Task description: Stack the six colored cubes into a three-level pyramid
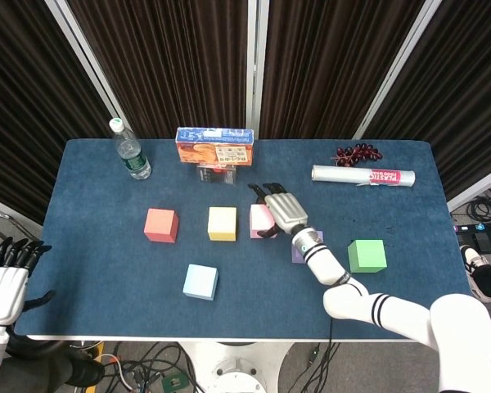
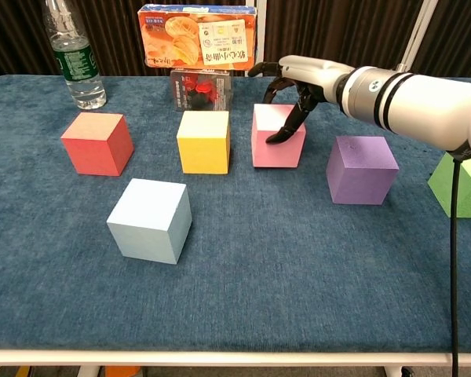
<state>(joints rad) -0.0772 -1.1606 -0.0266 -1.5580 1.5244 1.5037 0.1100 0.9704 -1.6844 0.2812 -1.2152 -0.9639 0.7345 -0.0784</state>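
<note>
Red cube [image 1: 161, 224] [image 2: 98, 143], yellow cube [image 1: 222, 223] [image 2: 204, 141] and pink cube [image 1: 259, 219] [image 2: 271, 148] stand in a row mid-table. In front of them lies the light blue cube [image 1: 200, 282] [image 2: 151, 220]. The purple cube [image 2: 361, 169] sits right of the pink one, partly hidden under my right forearm in the head view. A green cube [image 1: 367, 255] [image 2: 463, 181] is far right. My right hand [image 1: 282, 211] [image 2: 294, 82] arches over the pink cube, fingers spread, a fingertip touching its front face. My left hand [image 1: 4, 282] hangs off the table's left front corner, fingers apart, empty.
At the back stand a water bottle [image 1: 129, 150] [image 2: 72, 55], an orange snack box [image 1: 214, 146] [image 2: 198, 38] on a small clear box [image 2: 200, 90], a foil roll [image 1: 362, 175] and dark grapes [image 1: 357, 153]. The table's front edge runs just below the light blue cube.
</note>
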